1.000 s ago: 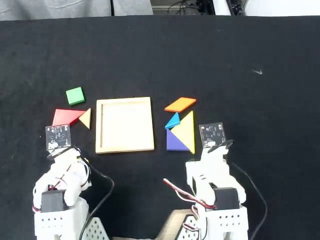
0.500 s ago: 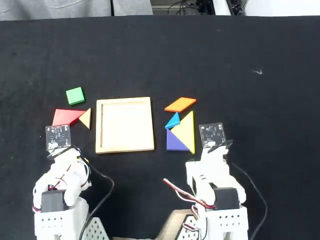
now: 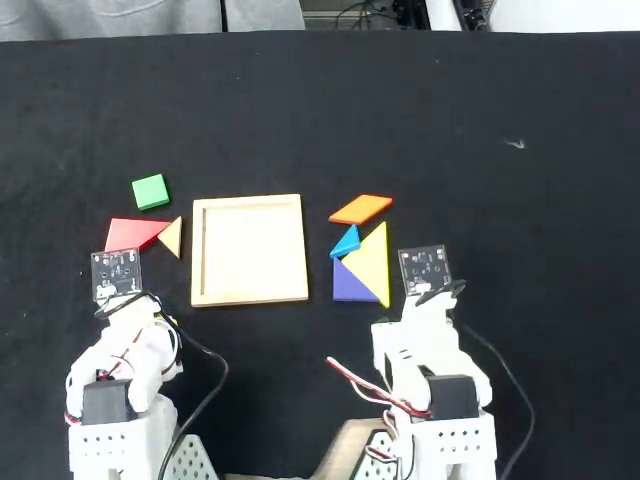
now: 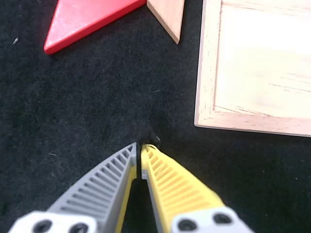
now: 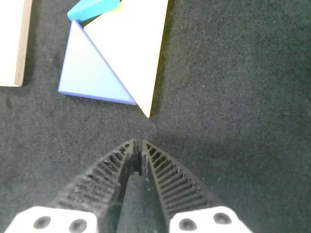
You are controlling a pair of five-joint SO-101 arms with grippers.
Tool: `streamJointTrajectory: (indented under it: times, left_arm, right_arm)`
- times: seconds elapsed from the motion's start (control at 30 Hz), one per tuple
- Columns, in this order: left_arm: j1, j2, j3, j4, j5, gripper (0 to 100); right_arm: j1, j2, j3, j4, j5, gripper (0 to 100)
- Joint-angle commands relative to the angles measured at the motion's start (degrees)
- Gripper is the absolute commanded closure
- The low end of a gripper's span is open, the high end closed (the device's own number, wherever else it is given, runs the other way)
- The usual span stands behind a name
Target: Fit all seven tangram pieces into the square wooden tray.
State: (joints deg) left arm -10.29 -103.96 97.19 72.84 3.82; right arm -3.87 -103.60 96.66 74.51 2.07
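Left gripper (image 4: 140,148) and right gripper (image 5: 137,145) clenched on nothing at the table's six o'clock. Wooden tray (image 3: 250,297) at centre: green square (image 3: 150,191), red triangle (image 3: 133,234) and tan triangle (image 3: 172,238) at its nine o'clock, four more pieces (image 3: 372,262) at three.

Tray (image 3: 197,250) between 3 left pieces (image 3: 135,235), 4 right pieces (image 3: 370,262).

White arms (image 3: 125,350), red-white cables (image 3: 355,385), ribbed fingers (image 5: 170,184)
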Motion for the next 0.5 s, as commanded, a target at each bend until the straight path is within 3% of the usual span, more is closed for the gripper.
streamJointTrajectory:
  times: [0.0, 0.37, 0.47]
  left_arm:
    - [0.48, -0.44, 0.13, 0.18, 0.26, 97]
    - [0.92, -0.44, 0.13, 0.18, 0.26, 97]
    - [2.24, -0.44, 0.13, 0.18, 0.35, 97]
  right_arm:
    - [0.26, -4.88, -0.13, 0.26, -0.62, 98.6]
    - [-1.23, -4.97, -0.13, -0.53, -0.09, 98.6]
    - [-0.53, -4.97, -0.13, -8.53, -0.09, 98.6]
